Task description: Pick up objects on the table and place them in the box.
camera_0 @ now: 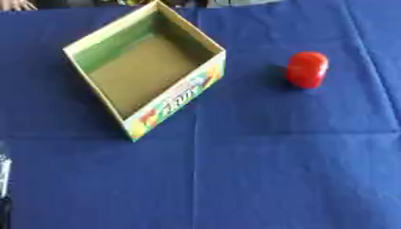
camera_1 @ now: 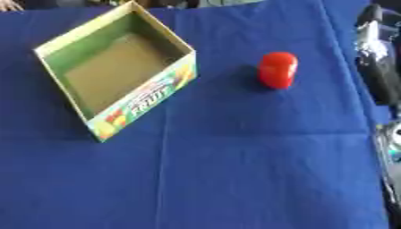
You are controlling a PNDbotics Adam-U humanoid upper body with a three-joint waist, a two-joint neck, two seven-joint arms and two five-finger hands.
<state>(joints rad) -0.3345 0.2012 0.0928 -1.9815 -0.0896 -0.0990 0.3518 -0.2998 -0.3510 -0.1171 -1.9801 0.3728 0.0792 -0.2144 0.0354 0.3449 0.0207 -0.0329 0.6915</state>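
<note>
An open cardboard box (camera_0: 177, 100) with colourful fruit print on its front wall sits turned at an angle at the upper left of the blue cloth; nothing lies inside it. A small rounded red object (camera_0: 306, 69) rests on the cloth to the right of the box, well apart from it. Black and silver parts of my right arm and hand (camera_1: 377, 53) show along the right edge in the right eye view, to the right of the red object and not touching it. A sliver of my left hand (camera_0: 4, 176) shows at the lower left edge.
The blue tablecloth (camera_0: 258, 170) covers the whole table, with fold lines across it. Its right edge (camera_1: 379, 134) runs beside my right arm.
</note>
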